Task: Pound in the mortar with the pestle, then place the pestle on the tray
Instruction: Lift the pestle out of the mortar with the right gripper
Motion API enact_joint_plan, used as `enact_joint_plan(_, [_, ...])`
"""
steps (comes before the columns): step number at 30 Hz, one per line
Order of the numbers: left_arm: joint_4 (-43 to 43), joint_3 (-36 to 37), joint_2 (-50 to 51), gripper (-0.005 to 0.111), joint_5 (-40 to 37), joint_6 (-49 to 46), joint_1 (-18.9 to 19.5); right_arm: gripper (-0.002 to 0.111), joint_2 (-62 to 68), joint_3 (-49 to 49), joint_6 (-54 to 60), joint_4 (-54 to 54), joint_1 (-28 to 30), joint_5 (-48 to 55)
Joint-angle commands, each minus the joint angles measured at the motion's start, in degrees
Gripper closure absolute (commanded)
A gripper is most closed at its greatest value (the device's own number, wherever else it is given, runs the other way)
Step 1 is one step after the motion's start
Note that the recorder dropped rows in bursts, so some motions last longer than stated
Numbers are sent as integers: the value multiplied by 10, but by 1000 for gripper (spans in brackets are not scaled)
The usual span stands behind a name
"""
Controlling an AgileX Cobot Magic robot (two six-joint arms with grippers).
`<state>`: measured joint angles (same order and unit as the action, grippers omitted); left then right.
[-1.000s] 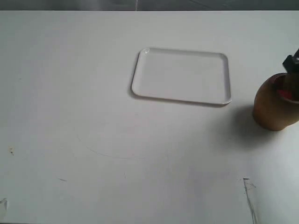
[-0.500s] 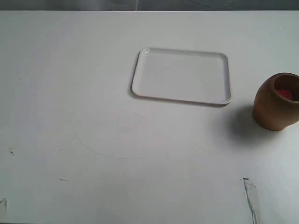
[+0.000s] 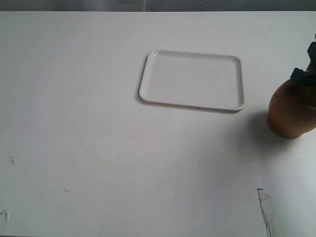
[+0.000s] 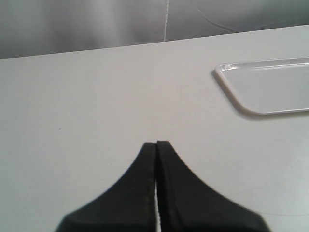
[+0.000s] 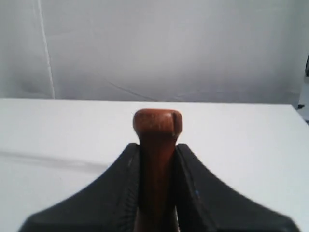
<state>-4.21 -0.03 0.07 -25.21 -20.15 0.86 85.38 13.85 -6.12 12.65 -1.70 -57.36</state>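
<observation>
- Your right claw [image 5: 157, 150] is clamped on the pestle [image 5: 157, 123]. Its two black fingers [image 5: 126, 179] press on the reddish-brown shaft from either side, with only the width of the wood between them.
- The pestle's rounded end sticks out just past the fingertips and carries a short dark slit. Its shaft shows between the fingers down to the bottom edge of the right wrist view.
- In the exterior view your right claw [image 3: 302, 76] is a dark shape at the right edge. It sits directly over the mouth of the mortar [image 3: 287, 114] and covers it.
- From that view you cannot tell how far the pestle reaches into the mortar, or whether it touches the inside.
- The mortar stands upright on the white table [image 3: 98, 128], close to the right edge of the exterior view.
- The tray [image 3: 192, 79] lies flat on the table to the left of the mortar and a little farther back, clearly apart from it.
- Your left claw [image 4: 156, 147] is fully closed on nothing, its two black fingers [image 4: 140, 183] meeting along a thin seam.
- It hangs over bare table, and a rounded corner of the tray [image 4: 263, 92] lies beyond its tips, well apart from them.
</observation>
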Motion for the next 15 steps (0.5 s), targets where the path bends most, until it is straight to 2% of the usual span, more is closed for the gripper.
enact_joint_plan(1, [4, 0, -1, 107, 2, 5, -4, 108, 55, 2, 17, 5, 5, -33])
enact_joint_plan(5, [4, 0, -1, 107, 2, 5, -4, 108, 27, -5, -10, 7, 5, -126])
enact_joint_plan(10, [4, 0, -1, 107, 2, 5, -4, 108, -107, -3, -104, 77, -1, -126])
enact_joint_plan(12, [4, 0, -1, 107, 2, 5, -4, 108, -156, 26, -162, 115, -24, -126])
enact_joint_plan(13, [4, 0, -1, 107, 2, 5, -4, 108, -173, 54, -196, 144, -42, -104])
enact_joint_plan(15, [4, 0, -1, 107, 2, 5, -4, 108, -171, 136, -250, 195, -104, 74])
